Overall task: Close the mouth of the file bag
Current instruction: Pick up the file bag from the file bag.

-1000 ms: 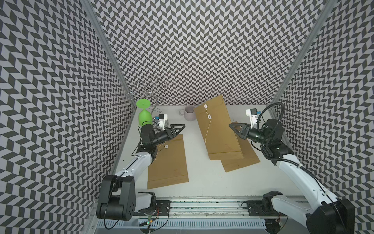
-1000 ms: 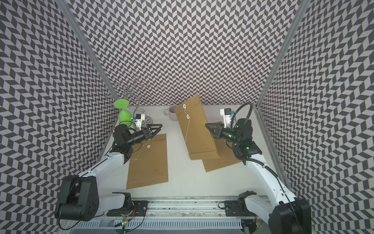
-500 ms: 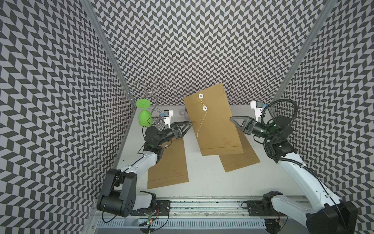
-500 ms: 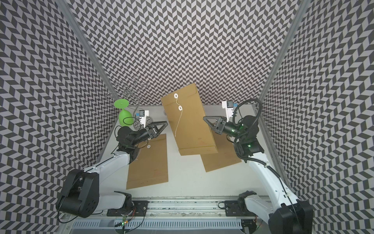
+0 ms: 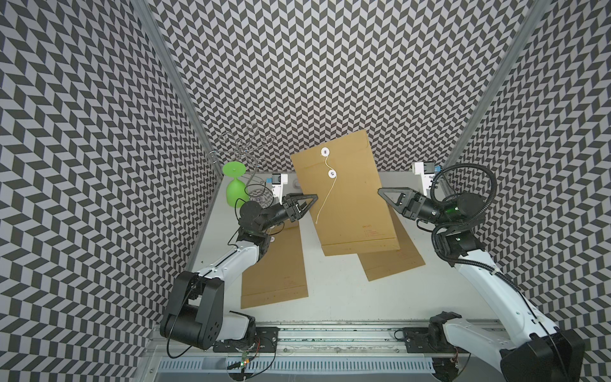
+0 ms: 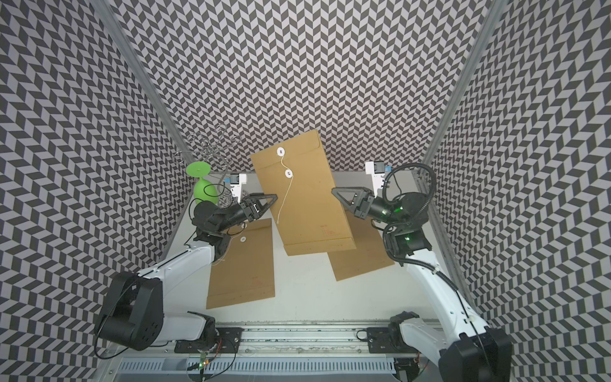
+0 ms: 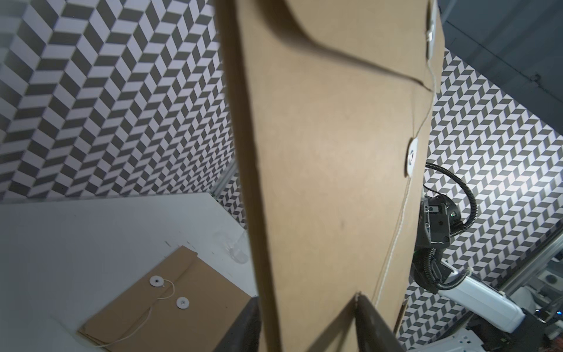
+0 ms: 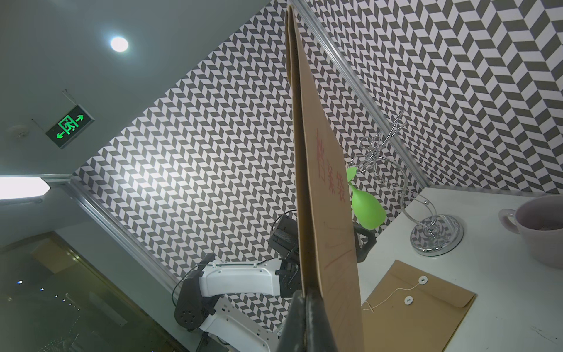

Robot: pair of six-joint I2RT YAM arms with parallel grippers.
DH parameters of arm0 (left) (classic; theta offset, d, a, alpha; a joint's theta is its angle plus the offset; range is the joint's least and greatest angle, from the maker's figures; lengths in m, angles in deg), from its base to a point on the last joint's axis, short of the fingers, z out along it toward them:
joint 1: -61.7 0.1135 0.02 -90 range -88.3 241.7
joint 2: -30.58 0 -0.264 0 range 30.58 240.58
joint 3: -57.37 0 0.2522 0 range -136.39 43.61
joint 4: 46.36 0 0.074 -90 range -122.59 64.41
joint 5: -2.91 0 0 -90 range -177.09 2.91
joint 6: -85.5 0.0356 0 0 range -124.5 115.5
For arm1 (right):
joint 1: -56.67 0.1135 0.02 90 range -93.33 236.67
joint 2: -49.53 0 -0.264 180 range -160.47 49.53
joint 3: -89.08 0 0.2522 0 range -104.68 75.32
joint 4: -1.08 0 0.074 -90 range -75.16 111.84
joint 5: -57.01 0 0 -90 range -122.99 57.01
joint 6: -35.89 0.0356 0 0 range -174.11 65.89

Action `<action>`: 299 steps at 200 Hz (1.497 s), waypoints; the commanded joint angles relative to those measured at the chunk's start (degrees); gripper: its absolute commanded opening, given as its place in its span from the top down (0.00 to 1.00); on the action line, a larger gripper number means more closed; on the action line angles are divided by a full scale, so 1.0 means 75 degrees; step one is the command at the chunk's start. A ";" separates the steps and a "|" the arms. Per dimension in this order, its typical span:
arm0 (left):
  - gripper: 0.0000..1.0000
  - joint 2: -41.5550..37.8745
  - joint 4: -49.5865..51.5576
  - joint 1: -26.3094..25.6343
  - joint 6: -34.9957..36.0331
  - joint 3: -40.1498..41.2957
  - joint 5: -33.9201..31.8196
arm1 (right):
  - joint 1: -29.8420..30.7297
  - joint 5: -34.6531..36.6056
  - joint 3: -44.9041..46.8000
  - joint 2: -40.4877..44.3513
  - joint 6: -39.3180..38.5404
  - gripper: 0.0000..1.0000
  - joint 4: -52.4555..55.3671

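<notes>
Past two spare file bags [image 5: 277,264] lying flat on the table [image 5: 330,297], the kraft file bag [image 5: 350,205] hangs upright in mid-air. The right gripper [image 5: 381,191] is pinched tight on one side edge, and the left gripper [image 5: 310,202] straddles the other; I cannot tell whether it grips. The bag looks light, stiff but bendable, so edge holds suit it. Farther up, the limp string [image 5: 325,195] dangling past the lower disc [image 5: 332,173] is the part to take.

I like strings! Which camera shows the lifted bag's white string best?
A top view: the string hangs in full on the file bag; both top views show this. The left wrist view catches it only slantwise near the bag's edge. The right wrist view faces the bag's other side, hiding it.
</notes>
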 commanded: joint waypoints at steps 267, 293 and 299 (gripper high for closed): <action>1.00 -0.0331 -0.3055 0.0031 -0.2313 -0.1938 0.2697 | -0.0223 0.0057 -0.0830 -0.1325 -0.4093 0.00 0.1453; 1.00 -0.0295 -0.2686 0.0041 -0.2003 -0.2032 0.2736 | -0.0201 -0.1454 -0.0571 -0.1305 -0.3082 0.12 -0.0163; 1.00 -0.0277 -0.2506 0.0042 -0.1872 -0.2061 0.2735 | -0.0210 -0.1689 -0.0507 -0.1279 -0.2766 0.16 -0.0526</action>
